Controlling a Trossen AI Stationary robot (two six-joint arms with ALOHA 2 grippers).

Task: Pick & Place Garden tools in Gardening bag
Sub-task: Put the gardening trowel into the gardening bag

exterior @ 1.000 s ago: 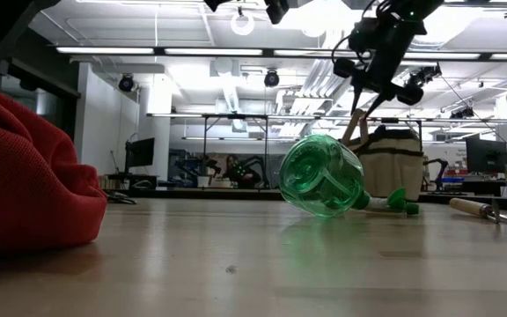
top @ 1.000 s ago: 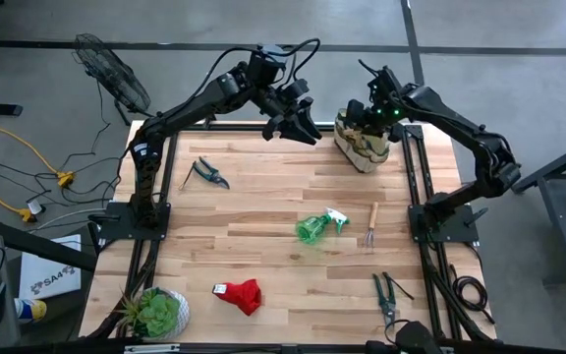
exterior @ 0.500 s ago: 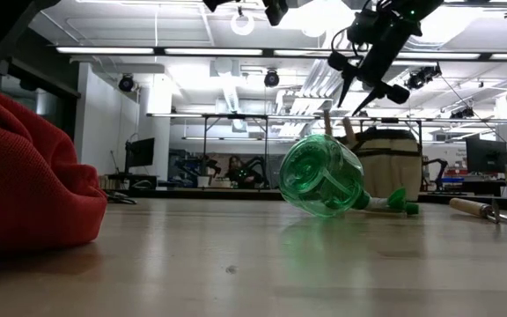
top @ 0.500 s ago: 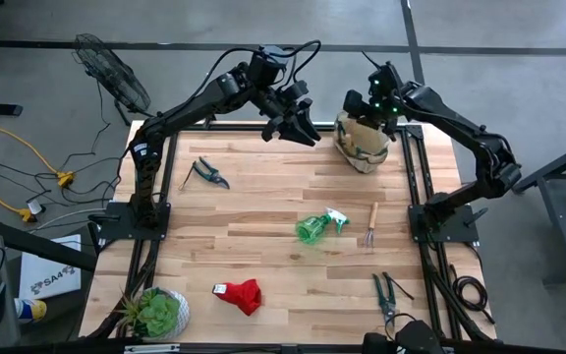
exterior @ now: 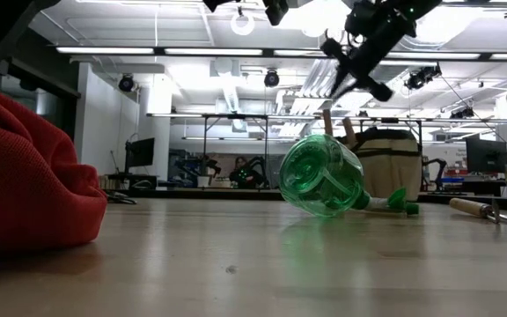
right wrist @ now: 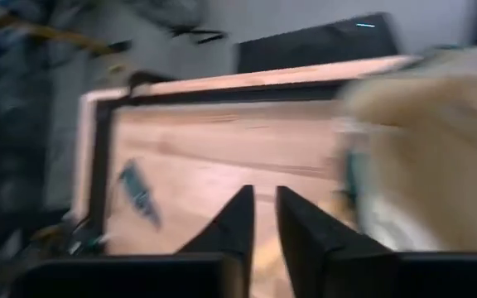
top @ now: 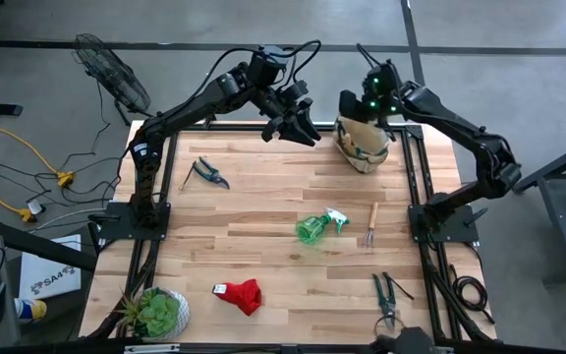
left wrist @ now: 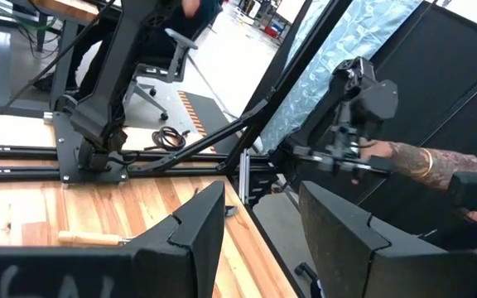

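The tan gardening bag [top: 364,144] stands at the table's far right; wooden handles [exterior: 327,120] stick up out of it. My right gripper [top: 348,99] hovers above the bag's left side, tipped, its fingers a narrow gap apart with nothing between them [right wrist: 263,207]. My left gripper [top: 303,129] is open and empty above the far edge, left of the bag. On the table lie a green spray bottle [top: 314,227] on its side, a wooden-handled fork [top: 371,225], dark shears [top: 207,173], more shears [top: 385,296] and a red glove [top: 241,293].
A green potted plant [top: 157,313] stands at the near left corner. Bare wood lies between the bag and the spray bottle. A person's tattooed arm [left wrist: 404,157] shows beyond the table in the left wrist view. A fan [top: 106,69] stands off the far left corner.
My right gripper has risen off the gardening bag, gone toward the table's left and tipped over. It stood on a wooden handle at the bag's mouth and is now clear of it; the handles stay standing in the bag.
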